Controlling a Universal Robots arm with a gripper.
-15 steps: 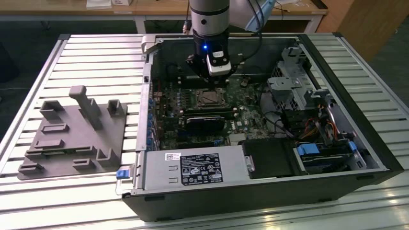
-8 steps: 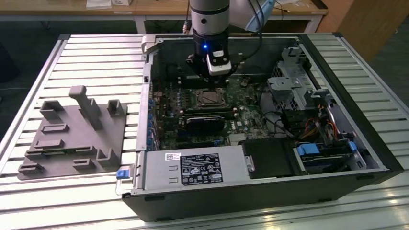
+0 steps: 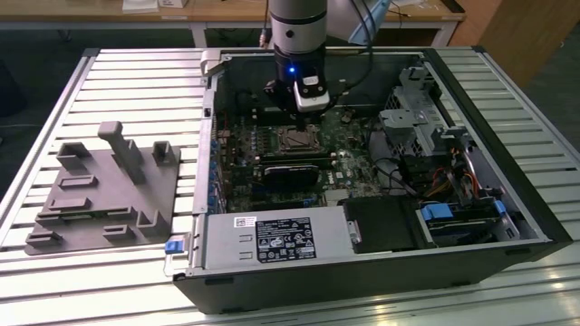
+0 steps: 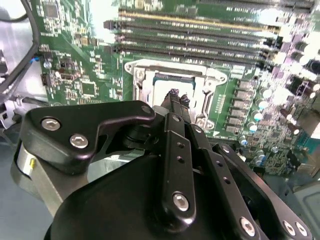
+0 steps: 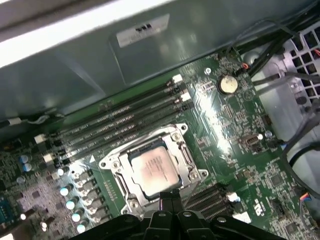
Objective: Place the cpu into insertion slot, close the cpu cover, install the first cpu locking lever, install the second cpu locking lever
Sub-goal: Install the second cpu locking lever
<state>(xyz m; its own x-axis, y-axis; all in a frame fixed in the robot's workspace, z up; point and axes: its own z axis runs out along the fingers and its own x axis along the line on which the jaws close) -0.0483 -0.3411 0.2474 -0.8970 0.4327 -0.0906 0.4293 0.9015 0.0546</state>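
Note:
The cpu [image 5: 154, 169] lies flat in the insertion slot [image 3: 295, 140] on the green motherboard, its pale face showing in both wrist views [image 4: 165, 88]. The cpu cover [image 5: 119, 172], a silver frame with a cut-out centre, lies down around the chip [image 4: 144, 86]. I cannot make out the locking levers clearly. My gripper [image 5: 170, 196] hangs just above one edge of the socket, fingers pressed together with nothing between them [image 4: 177, 97]. In the exterior view the gripper [image 3: 303, 125] stands straight over the socket inside the open computer case.
Long black memory slots [image 5: 125, 117] run beside the socket. A black card [image 3: 290, 175] sits on the near side of it. Case walls, a drive cage [image 3: 426, 119], cables [image 3: 449, 180] and a power supply [image 3: 272, 239] surround the board. A grey fixture [image 3: 100, 193] lies at the exterior view's left.

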